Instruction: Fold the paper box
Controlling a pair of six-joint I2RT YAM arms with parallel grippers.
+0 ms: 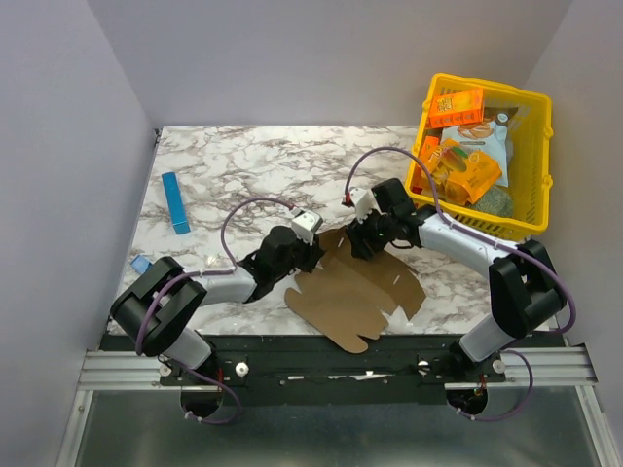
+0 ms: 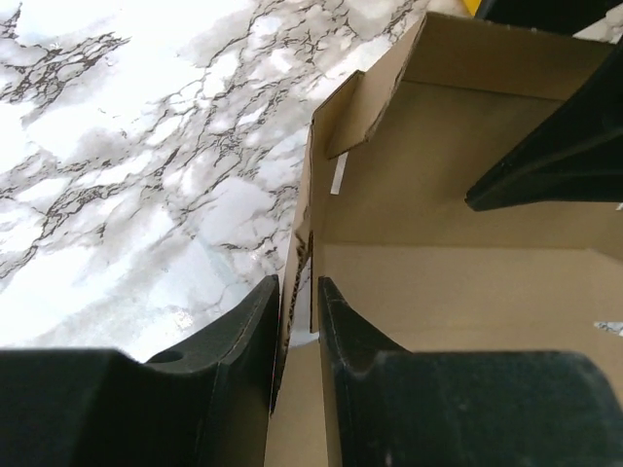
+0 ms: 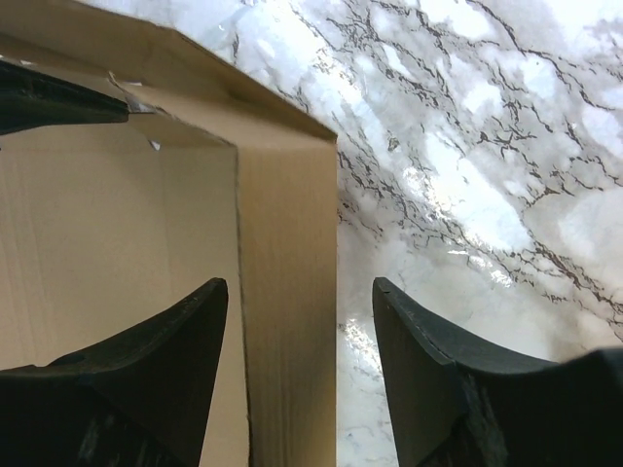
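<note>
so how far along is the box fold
Early. Done: the far end of the paper box has panels stood up. In hand: the left gripper pinches one raised wall edge; the right gripper is open astride the opposite wall. Left: the near flaps lie flat on the table, nothing tucked or closed.

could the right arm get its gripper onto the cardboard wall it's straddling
Probably yes: the right gripper stands open with the paper box's upright wall between its fingers, nothing else between them. The left gripper pinches another wall, off to one side.
</note>
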